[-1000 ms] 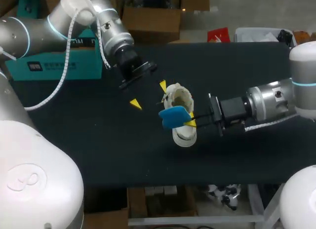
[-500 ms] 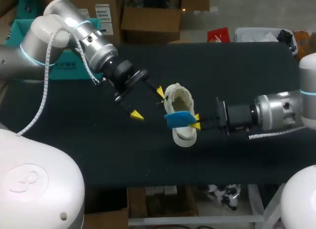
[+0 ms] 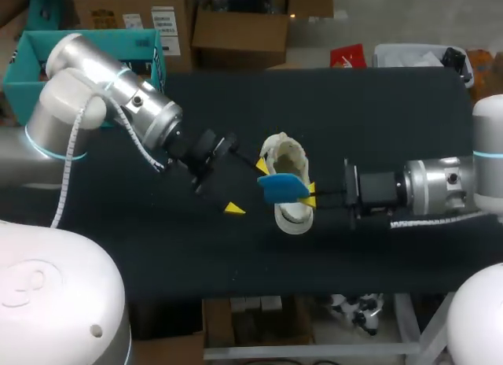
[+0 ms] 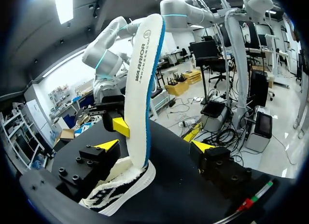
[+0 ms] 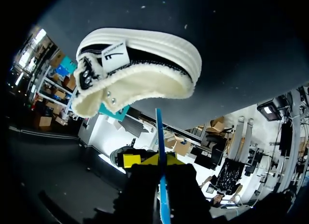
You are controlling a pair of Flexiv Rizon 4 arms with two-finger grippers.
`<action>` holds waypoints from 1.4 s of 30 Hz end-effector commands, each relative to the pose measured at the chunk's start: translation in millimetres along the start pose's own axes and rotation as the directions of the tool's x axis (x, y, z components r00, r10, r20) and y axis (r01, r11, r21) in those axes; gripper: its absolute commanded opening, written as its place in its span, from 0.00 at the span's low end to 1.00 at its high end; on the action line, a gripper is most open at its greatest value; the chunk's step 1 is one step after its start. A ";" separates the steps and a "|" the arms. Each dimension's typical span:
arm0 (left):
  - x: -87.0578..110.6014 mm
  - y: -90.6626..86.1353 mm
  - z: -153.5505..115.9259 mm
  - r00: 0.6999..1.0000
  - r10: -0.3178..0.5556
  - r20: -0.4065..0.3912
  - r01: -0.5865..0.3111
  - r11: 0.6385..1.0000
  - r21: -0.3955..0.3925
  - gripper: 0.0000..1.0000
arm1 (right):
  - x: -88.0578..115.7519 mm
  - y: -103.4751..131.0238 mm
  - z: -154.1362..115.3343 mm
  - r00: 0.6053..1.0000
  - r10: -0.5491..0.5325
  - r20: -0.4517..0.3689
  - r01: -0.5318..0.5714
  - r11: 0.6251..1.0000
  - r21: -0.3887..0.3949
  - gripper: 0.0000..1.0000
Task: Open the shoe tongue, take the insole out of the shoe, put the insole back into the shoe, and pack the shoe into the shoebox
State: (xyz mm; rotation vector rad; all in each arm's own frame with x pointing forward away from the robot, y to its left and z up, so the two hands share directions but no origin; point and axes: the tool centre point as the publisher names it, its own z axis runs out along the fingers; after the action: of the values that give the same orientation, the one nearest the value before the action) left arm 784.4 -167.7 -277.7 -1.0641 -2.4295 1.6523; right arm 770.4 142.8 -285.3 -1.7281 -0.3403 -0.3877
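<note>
The right pincer (image 3: 310, 194) is clamped on the blue-and-white insole (image 3: 281, 187) just right of centre in the head view. Its yellow tips sit at the insole's right edge. In the right wrist view this pincer (image 5: 159, 162) pinches the insole (image 5: 161, 137) edge-on between its two fingers. The thin blue edge runs straight out ahead towards the shoe (image 5: 145, 45).

The left pincer (image 3: 247, 188) stands wide open just left of the shoe, holding nothing. One of its yellow tips is just beside the shoe's upper left rim, and the other lies lower left of it over bare table. In the left wrist view the left pincer (image 4: 155, 146) has its fingers spread to either side of the insole (image 4: 142, 84). The insole stands upright ahead of it, white face showing and blue at the back edge. The insole's lower end meets the mouth of the shoe (image 4: 118, 188), and I cannot tell how far in it goes. A yellow tip of the right pincer shows in front, on the white face at the insole's left edge.

The white shoe (image 3: 287, 154) rests on the black table (image 3: 393, 113) at mid-frame, cream lining showing towards the top of the frame. The insole lies across its middle. The teal shoebox (image 3: 23, 66) is in the upper left corner, well apart from the shoe, behind the left arm.
</note>
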 end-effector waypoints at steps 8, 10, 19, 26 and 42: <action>-3.6 6.4 14.8 0.944 0.006 0.330 -0.007 1.000 0.001 0.60 | -1.2 -5.7 6.3 1.000 -0.017 -0.017 0.017 0.999 -0.038 0.00; -6.1 6.3 16.4 0.940 0.004 0.341 -0.003 1.000 -0.001 0.60 | -1.2 -5.4 7.8 1.000 -0.019 -0.021 0.018 0.999 -0.044 0.00; -14.9 4.4 23.3 0.933 -0.001 0.359 -0.006 1.000 0.017 0.52 | -1.7 -2.3 8.7 0.999 -0.027 -0.034 0.025 0.999 -0.043 0.00; -16.4 3.8 29.9 0.936 -0.002 0.352 -0.006 1.000 0.021 0.18 | -0.2 0.6 6.7 0.999 -0.029 -0.045 0.027 0.998 -0.049 0.00; -25.4 10.4 37.4 0.947 0.059 0.316 -0.044 0.998 -0.053 0.00 | 0.1 -5.3 2.4 0.998 -0.016 -0.062 0.008 0.992 -0.127 1.00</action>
State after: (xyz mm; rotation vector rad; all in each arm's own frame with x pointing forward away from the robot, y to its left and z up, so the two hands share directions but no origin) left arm 792.2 -204.6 -293.7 -0.9291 -2.6506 1.9449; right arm 776.4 145.8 -289.9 -1.7899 -0.3017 -0.4677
